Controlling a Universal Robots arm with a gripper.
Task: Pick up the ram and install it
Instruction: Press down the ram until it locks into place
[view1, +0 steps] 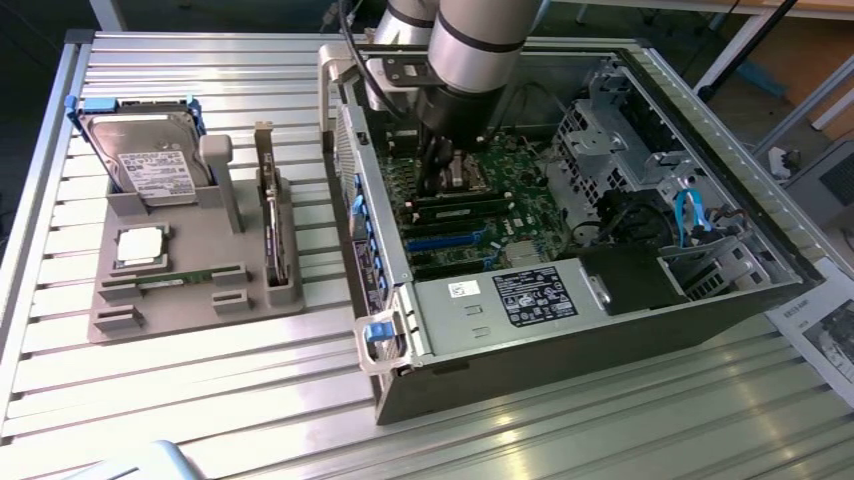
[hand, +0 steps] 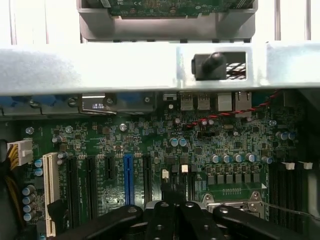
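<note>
Ram (view1: 178, 278) lies flat in the grey holder's (view1: 200, 310) front slot on the surface, long axis across the exterior view | well off to that view's left of my claw (view1: 438, 180) | claw fully closed, gripping nothing I can see, low over the motherboard (view1: 497, 200) inside the computer case (view1: 561, 330).

gripper (view1: 435, 182) fingertips hidden among motherboard (view1: 501, 215) parts; printed sheet (view1: 825, 335) cut off at edge
</note>
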